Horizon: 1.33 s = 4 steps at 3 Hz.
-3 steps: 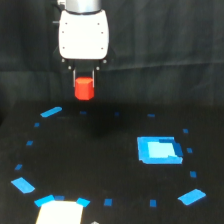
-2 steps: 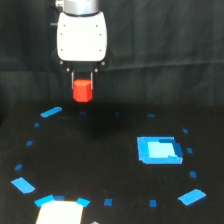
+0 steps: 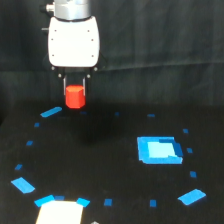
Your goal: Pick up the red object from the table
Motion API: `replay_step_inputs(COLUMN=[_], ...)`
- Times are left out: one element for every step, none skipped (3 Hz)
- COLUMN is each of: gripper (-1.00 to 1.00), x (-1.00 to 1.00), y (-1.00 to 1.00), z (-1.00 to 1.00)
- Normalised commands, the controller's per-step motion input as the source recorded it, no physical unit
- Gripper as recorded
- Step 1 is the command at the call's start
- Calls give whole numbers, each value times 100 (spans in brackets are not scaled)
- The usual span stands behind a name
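Observation:
The red object (image 3: 75,96) is a small red-orange block held between the fingers of my gripper (image 3: 75,98), which is shut on it. It hangs well above the black table (image 3: 100,170), at the exterior view's upper left. The white gripper body (image 3: 73,41) is right above the block. The fingers are thin and dark on either side of the block.
A larger flat blue rectangle (image 3: 158,149) lies on the table at the exterior view's right. Small blue tape marks form a rough ring around the table. A white patch (image 3: 59,212) with blue edges sits at the bottom left. A dark curtain hangs behind.
The gripper has moved slightly down and to the left in the exterior view, with the red block still held in it. Nothing on the table has moved.

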Motion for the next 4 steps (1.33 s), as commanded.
replay_step_inputs(gripper=[-94,-84,-100,-93], x=[-18,20,29,-18], y=[-7,-5,-25,42], z=[-3,-16,-17,-3])
